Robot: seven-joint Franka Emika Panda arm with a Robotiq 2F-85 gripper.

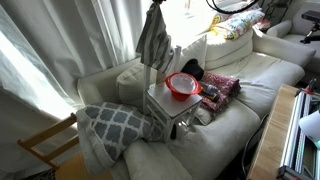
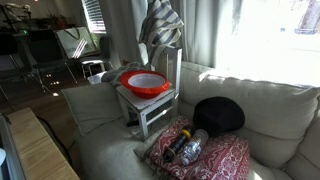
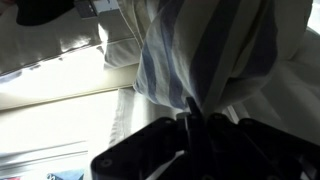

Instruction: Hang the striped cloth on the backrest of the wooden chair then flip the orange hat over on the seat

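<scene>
The striped cloth hangs bunched from my gripper, right at the backrest of the pale wooden chair that stands on the sofa. In the wrist view my gripper is shut on the top of the cloth, which drapes away from the fingers. The cloth also shows at the chair backrest. The orange hat lies on the seat with its whitish inside and red rim facing up; it also shows in an exterior view.
The chair stands on a pale sofa. A grey lattice pillow lies beside it, and a tan-brown chair stands beyond. A red patterned bundle and a black object lie on the sofa cushion. Curtains hang behind.
</scene>
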